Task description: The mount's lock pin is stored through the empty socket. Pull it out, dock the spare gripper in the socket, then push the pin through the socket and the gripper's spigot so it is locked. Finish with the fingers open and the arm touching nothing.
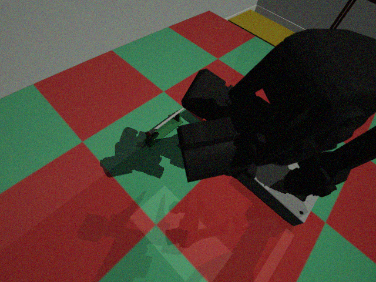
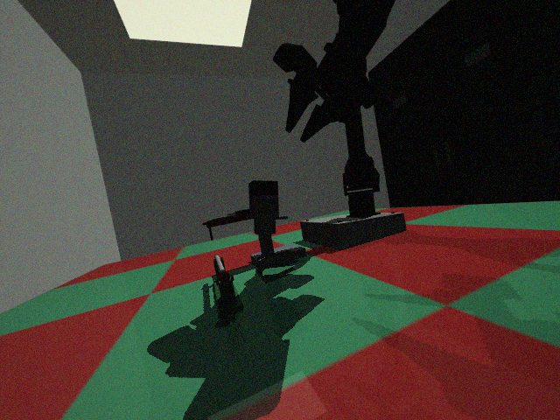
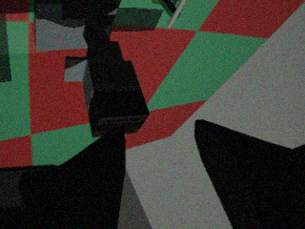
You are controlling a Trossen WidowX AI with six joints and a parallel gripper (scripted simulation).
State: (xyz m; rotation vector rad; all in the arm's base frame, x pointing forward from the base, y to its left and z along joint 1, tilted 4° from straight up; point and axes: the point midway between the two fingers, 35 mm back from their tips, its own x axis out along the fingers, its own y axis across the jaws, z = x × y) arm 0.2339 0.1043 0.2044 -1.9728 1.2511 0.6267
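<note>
My gripper hangs part-open and empty, probably narrowing for a grasp; the pale rod, perhaps the pin, slants near the dark upright, whose broad foot presumably steadies it against pulling; socket contents I can't tell

Red/green checkered floor w/ yellow mat nr grey wall; bright ceiling panel; dark red table behind, partly hidden.
</note>
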